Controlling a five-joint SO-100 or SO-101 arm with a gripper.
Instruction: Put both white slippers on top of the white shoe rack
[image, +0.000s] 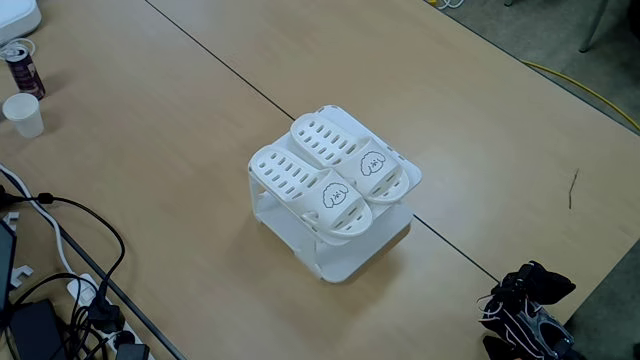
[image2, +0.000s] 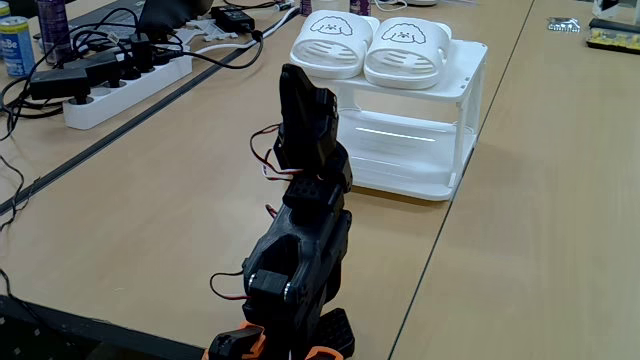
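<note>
Counter (image: 150, 150): wide, pale wood-grain, seam running across. White shoe rack (image: 345, 262): stood mid-counter, lower shelf bare. Arm (image2: 305, 230): black, folded upright near counter edge, well apart from rack. White slippers (image: 340, 175): both lay side by side on rack top, touching. Pincer (image2: 305, 105): empty; closed. Placement judged complete; next called only for staying clear.
</note>
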